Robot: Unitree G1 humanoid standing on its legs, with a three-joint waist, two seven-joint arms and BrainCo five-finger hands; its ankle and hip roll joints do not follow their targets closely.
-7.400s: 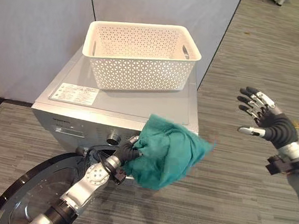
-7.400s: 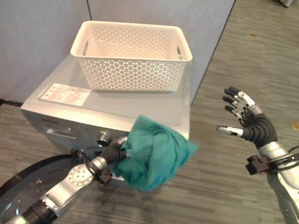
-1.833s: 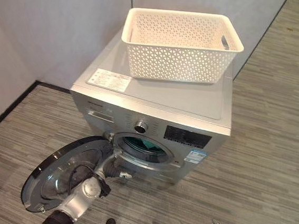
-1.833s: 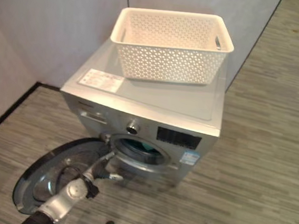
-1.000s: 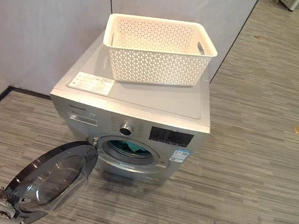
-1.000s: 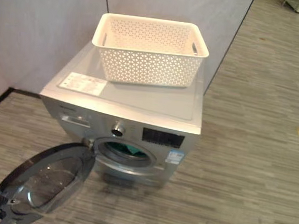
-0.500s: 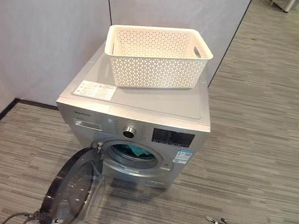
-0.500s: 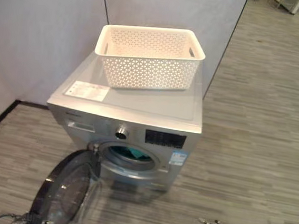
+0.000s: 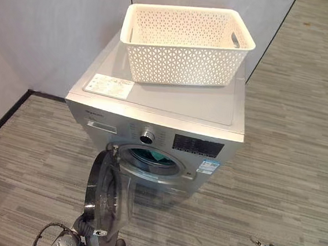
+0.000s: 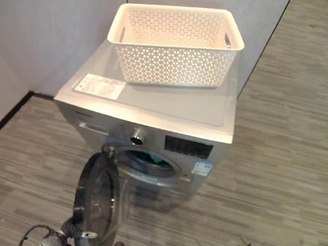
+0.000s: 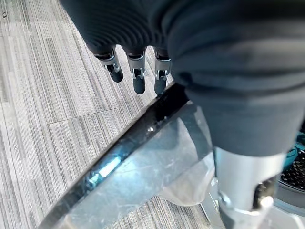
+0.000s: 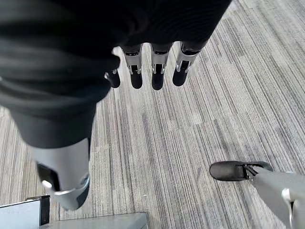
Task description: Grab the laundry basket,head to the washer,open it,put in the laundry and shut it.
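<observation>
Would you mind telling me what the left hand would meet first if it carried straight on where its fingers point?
Probably the washer door's dark rim, just past the left hand; depth is unclear, so the fingers may pass to the floor.

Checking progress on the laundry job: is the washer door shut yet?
Not shut. The door stands partly open, edge-on, leaving the drum opening uncovered with green laundry inside the washer.

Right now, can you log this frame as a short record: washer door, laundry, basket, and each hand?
washer door: partly open, swung about edge-on to the camera, not latched
laundry: teal cloth inside the drum, seen through the opening
laundry basket: on top of the washer, upright, looks empty
left hand: fingers straight, beside the door's dark rim, holding nothing
right hand: fingers straight, over the floor, holding nothing
step left: shut the door
</observation>
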